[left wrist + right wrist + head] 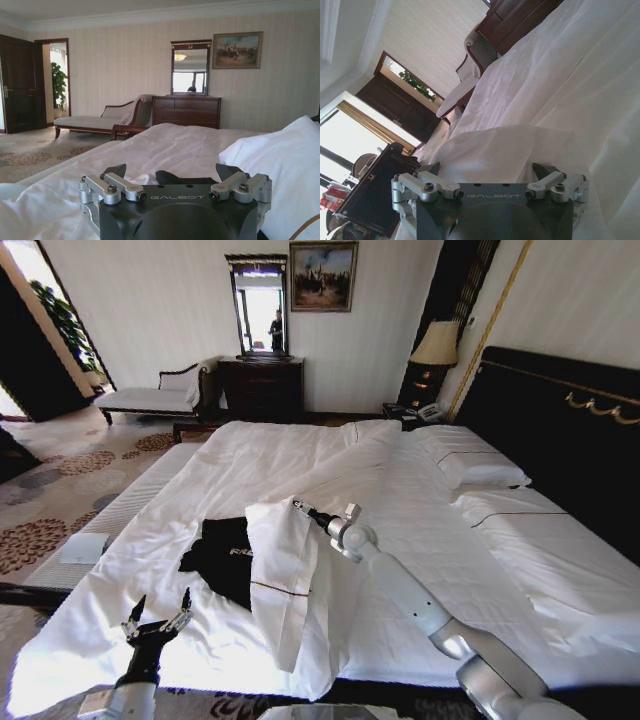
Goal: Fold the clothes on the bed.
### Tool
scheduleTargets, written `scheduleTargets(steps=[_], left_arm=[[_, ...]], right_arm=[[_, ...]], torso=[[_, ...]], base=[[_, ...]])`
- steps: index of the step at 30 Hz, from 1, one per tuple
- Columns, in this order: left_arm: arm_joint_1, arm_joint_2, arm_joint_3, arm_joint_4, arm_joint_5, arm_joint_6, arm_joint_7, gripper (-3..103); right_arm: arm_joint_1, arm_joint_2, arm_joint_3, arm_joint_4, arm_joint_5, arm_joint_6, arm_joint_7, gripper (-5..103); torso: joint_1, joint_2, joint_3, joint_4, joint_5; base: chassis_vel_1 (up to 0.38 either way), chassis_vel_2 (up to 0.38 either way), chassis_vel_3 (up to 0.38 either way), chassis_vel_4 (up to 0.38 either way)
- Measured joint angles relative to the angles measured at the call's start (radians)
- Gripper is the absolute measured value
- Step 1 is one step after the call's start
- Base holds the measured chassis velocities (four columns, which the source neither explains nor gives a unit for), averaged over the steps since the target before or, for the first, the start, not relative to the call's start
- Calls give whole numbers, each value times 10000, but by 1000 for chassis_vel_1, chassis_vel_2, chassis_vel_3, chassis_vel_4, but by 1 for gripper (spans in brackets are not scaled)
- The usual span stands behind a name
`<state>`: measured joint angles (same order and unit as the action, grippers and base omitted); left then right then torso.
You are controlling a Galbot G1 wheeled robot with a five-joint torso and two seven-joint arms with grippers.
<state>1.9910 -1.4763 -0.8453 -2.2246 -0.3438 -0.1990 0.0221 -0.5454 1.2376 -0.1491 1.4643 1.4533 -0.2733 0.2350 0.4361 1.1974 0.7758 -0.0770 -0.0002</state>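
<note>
Hotel-like bedroom with patterned carpet (60,490), striped pale walls and much dark wood. At far left, a white-cushioned chaise bench (150,395) by the wall, then a dark dresser (262,388) with a mirror (258,305) and a framed painting (323,276) above.

Near the bottom left of the head view, the left gripper (158,615), held over the duvet, fingers spread apart, grasping nothing. Its arm cut off by the picture's lower edge. Seen from the left wrist camera, the same gripper (172,175) with both fingertips apart over the white duvet (180,145), and a small dark patch of cloth between them, hard to identify.

Just beyond, the black T-shirt (222,558), lying crumpled on the duvet (340,455) near the foot end. White lettering cut off, only the first letters readable. Right part of the shirt hidden under a raised fold of duvet (285,575).

Further right, the right gripper (297,506), reached out over the top of that raised fold. Fingers too small there to judge. From the right wrist camera, the right gripper (487,172) with fingers wide apart, white cloth bulging between them, contact not clear.

At right, two pillows (475,465), a tall dark headboard (570,430), a lamp (436,344).
</note>
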Motion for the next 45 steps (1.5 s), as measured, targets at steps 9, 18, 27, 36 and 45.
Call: scheduleTargets(steps=[9,18,27,36,45], left_arm=[[-126,81,24,269,-81,-32,-15,100],[-297,120,209,553,-12,-13,-22,100],[-378,153,145,790,-66,-7,-35,100],[-417,87,203,941,-63,-50,-39,100],[-384,53,187,999,-62,-180,-43,100]], right_arm=[[26,-116,249,1,-64,183,-57,100],[-71,-178,-61,204,-18,190,-110,100],[531,81,-1084,-132,-810,298,-321,100],[816,202,-1982,-505,-2019,-202,69,100],[760,143,-1822,-504,-2066,77,-229,73]], torso=[[0,0,0,-1,1],[0,1,0,-1,2],[-1,1,0,-1,1],[0,0,0,0,2],[0,1,0,-1,2]], base=[[0,0,0,0],[0,0,0,0],[0,0,0,0],[0,0,0,0],[0,0,0,0]])
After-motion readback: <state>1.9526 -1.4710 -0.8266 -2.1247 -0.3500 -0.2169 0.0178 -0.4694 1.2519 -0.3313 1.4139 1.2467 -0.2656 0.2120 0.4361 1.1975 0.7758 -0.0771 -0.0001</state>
